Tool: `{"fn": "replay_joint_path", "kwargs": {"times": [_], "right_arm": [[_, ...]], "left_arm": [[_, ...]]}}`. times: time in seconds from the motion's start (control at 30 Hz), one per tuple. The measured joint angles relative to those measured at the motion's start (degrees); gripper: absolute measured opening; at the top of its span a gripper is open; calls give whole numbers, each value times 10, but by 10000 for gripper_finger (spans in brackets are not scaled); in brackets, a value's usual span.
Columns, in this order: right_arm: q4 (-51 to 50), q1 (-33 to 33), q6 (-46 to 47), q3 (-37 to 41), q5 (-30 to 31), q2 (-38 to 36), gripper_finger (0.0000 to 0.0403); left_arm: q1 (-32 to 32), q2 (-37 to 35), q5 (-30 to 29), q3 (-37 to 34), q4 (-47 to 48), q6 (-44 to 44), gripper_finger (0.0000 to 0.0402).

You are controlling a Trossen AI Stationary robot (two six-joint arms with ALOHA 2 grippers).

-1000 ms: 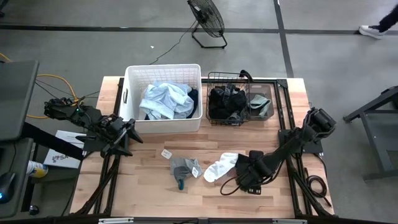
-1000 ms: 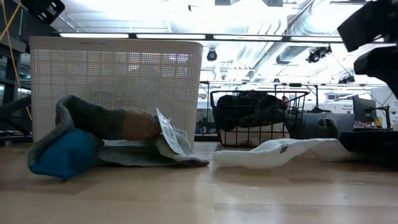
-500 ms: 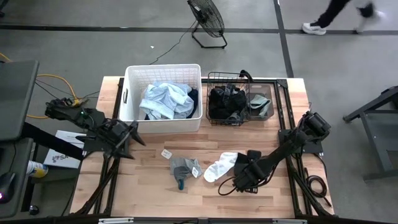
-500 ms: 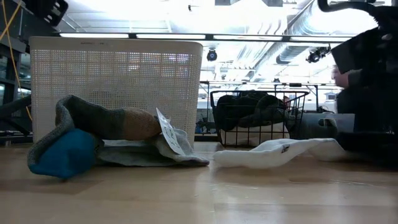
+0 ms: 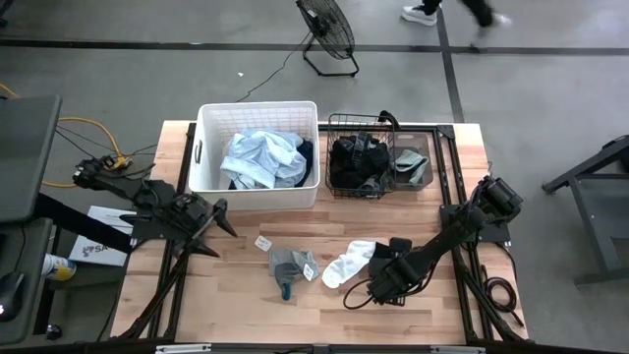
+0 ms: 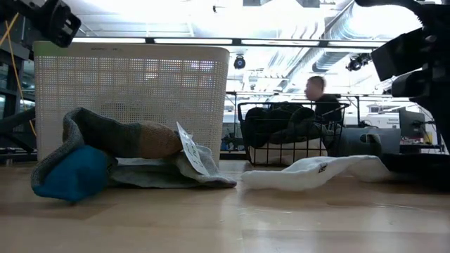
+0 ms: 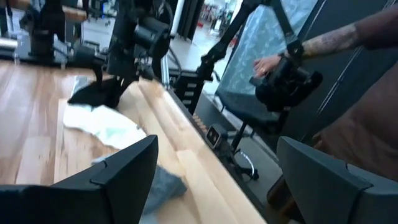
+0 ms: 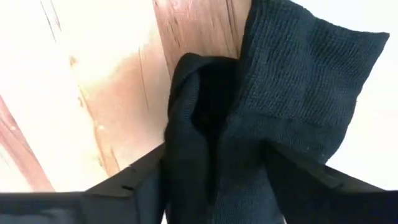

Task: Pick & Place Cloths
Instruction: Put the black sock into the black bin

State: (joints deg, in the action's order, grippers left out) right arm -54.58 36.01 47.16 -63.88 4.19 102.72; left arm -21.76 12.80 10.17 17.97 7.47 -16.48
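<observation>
On the pale wooden counter (image 5: pixel 236 295), toward its far edge: a white perforated plastic tub (image 5: pixel 206 147), with crumpled light blue cloths (image 5: pixel 260 157) piled inside.

Just right of the tub: a black wire basket (image 5: pixel 339 120), with black cloths (image 5: pixel 356 162) heaped in it.

In front of the tub, on bare wood: a grey and teal soft cloth (image 5: pixel 288 265) with a small white tag, lying in a low bundle.

Right of that bundle, in front of the gap between tub and basket: a limp white cloth (image 5: pixel 349 264), flat on the counter.

Further right, in front of the basket and well apart from the tub: the right hand (image 8: pixel 214 162), down at the counter and closing around a black knitted cloth (image 8: pixel 273 93), not yet gripping it. Fabric bunched between the two fingers, one finger on each side, one end still on the wood.

At the tub's front left corner, over the counter: the left hand (image 5: pixel 218 218), released, fingers spread wide with nothing between them.
</observation>
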Motion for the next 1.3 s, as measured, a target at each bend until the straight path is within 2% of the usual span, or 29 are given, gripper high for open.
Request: {"fn": "replay_joint_path", "kwargs": {"times": [0.23, 0.37, 0.4, 0.57, 0.73, 0.97, 1.3], "right_arm": [[-4, 0, 12, 0, -9, 0, 119], [-4, -7, 11, 0, -50, 0, 29], [-4, -10, 12, 0, -67, 0, 17], [14, -24, 12, 0, -128, -4, 8], [16, -35, 17, -11, -140, -42, 6], [-14, -51, 47, -29, -109, -134, 5], [-88, -96, 54, -30, 14, -256, 5]], "left_arm": [[0, 0, 7, 0, -18, 1, 324], [0, 0, 15, 0, -18, -3, 324], [0, 0, 15, 0, -18, -5, 324], [0, 0, 15, 0, -18, -18, 324], [0, 0, 15, 0, -18, -31, 324], [0, 0, 15, 0, -20, -48, 324], [0, 0, 15, 0, -47, -49, 324]]}}
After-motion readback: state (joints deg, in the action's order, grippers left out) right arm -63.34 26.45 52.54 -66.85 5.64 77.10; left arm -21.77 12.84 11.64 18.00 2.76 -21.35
